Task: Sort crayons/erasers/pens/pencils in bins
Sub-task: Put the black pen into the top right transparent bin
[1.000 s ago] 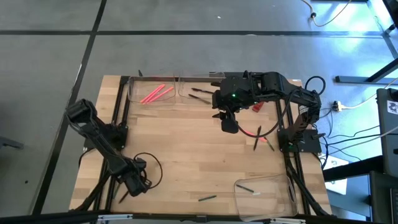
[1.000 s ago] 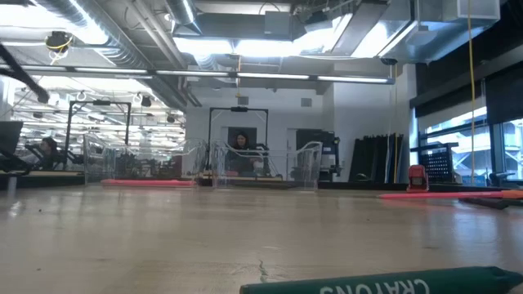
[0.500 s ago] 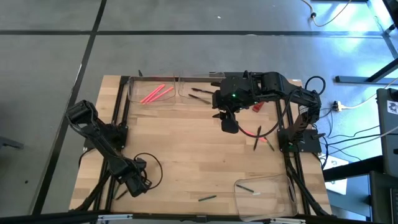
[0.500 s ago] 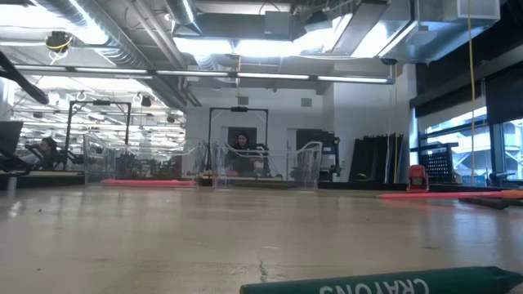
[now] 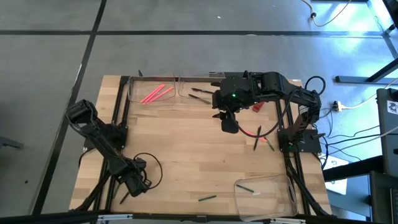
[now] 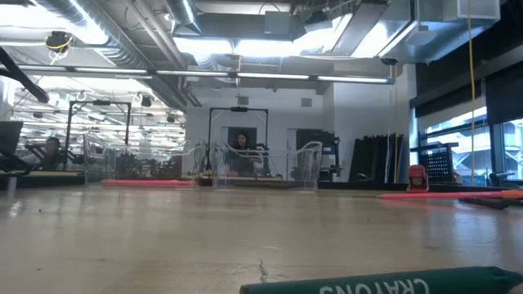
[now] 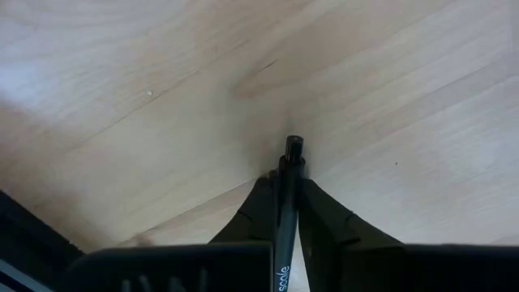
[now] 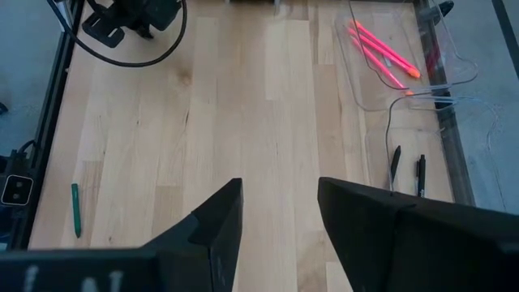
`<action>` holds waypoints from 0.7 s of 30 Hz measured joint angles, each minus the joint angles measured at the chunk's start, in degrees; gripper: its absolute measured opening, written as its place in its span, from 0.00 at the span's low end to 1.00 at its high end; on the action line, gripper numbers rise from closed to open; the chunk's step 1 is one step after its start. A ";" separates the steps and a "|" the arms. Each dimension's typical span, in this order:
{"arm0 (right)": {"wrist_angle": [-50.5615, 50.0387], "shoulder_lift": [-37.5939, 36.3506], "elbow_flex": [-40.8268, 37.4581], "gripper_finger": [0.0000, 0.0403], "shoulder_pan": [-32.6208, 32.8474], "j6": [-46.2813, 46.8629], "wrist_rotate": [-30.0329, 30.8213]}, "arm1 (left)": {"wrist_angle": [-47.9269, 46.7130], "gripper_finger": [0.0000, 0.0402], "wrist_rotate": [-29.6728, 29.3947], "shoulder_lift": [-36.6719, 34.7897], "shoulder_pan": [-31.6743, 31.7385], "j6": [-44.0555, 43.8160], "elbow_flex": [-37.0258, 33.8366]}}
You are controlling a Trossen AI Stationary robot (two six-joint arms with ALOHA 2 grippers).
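Note:
My left gripper (image 5: pixel 129 186) points down at the table's near left corner, shut on a black pen (image 7: pixel 285 219). My right gripper (image 8: pixel 280 219) hangs open and empty above the table's far middle (image 5: pixel 228 124). A far-left bin (image 5: pixel 152 93) holds pink sticks (image 8: pixel 385 50). The bin beside it (image 5: pixel 199 93) holds black pens (image 8: pixel 395 162). A third bin (image 5: pixel 264 193) at the near right holds one dark stick and a small pale bit. A green crayon (image 5: pixel 207 198) lies flat on the wood near the front edge and also shows in the low view (image 6: pixel 384 282). My left gripper pinches the black pen's barrel (image 7: pixel 286 174) between its two fingers. The fingers come from above, pointing down, and stand across the pen. One end (image 7: pixel 293 146) sticks out past the fingertips, low over the wood; I cannot tell whether the pen is lifted clear.
Loose pink and dark sticks (image 5: pixel 257 140) lie on the wood by the right arm's base, and a small red thing (image 5: pixel 257 106) lies farther back. A black cable loop (image 5: pixel 152 168) lies beside the left gripper. Bare wood fills the table's middle (image 5: pixel 186 149).

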 joint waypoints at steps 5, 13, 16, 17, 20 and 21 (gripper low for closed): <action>0.00 0.00 0.00 0.41 0.00 0.00 0.00 | -0.34 0.04 0.20 0.01 0.78 0.39 0.75; 0.07 0.00 0.00 0.41 0.00 -0.02 0.00 | 0.76 0.05 -0.67 -0.09 2.77 4.93 2.36; 0.09 0.00 0.00 0.41 0.00 -0.02 0.02 | 0.48 0.04 -1.29 -1.52 4.24 7.04 2.64; 0.09 0.00 0.00 0.41 0.00 -0.02 0.02 | 0.55 0.03 -1.80 -2.17 4.75 7.72 2.71; 0.09 0.00 0.00 0.41 0.00 -0.02 0.01 | 0.36 0.00 -4.27 -4.27 6.48 10.31 2.71; 0.09 0.00 0.00 0.41 0.00 -0.02 0.02 | 0.37 0.00 -5.20 -5.15 7.18 11.12 2.71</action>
